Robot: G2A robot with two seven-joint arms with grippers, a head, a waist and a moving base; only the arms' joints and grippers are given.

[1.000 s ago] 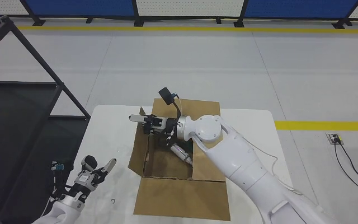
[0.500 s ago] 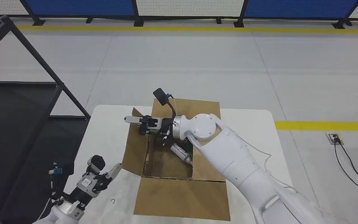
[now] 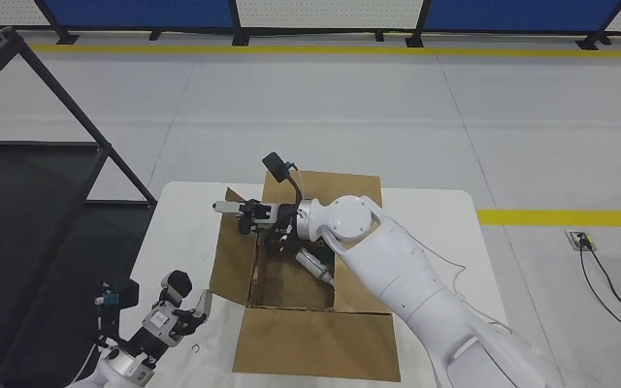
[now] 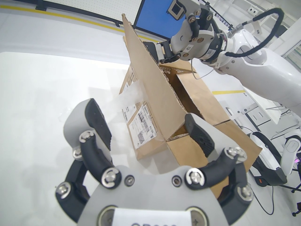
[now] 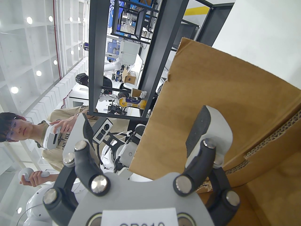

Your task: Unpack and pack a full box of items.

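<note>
Black frame rack (image 3: pixel 58 223): stands on the floor off the table's left edge.

Left gripper (image 3: pixel 179 308): near the table's front-left corner, close to the near corner of the box's left flap. In the left wrist view the left gripper (image 4: pixel 143 116) has its two dark-padded fingers (image 4: pixel 97 121) spread wide with nothing between them, and it faces the box's labelled outer wall.

Small dark ring (image 3: pixel 196 348): lies on the tabletop just beside the left gripper, on the front side.

Table (image 3: pixel 184 242): white top, carries the box.

Box (image 3: pixel 291 286): brown cardboard, at the table's middle, all top flaps open. Left flap (image 3: pixel 231 257) stands up, tilted outward. Far flap (image 3: pixel 335 184) and near flap (image 3: pixel 315 344) lie folded out. Printed label (image 4: pixel 141 125) is on the left outer wall, with a clear film patch (image 4: pixel 131 92) above it.

Right gripper (image 3: pixel 238 209): at the far end of the left flap's top edge. In the right wrist view the right gripper (image 5: pixel 141 128) has its fingers apart, one in front of the flap's inner face, the other past its free edge. It is not closed on the flap, and whether a pad touches the cardboard cannot be told. Seen from the left wrist, the right gripper (image 4: pixel 160 52) sits at the flap's upper edge.

Pale tube-like item (image 3: pixel 315 264): lies inside the box, towards its right wall.
</note>
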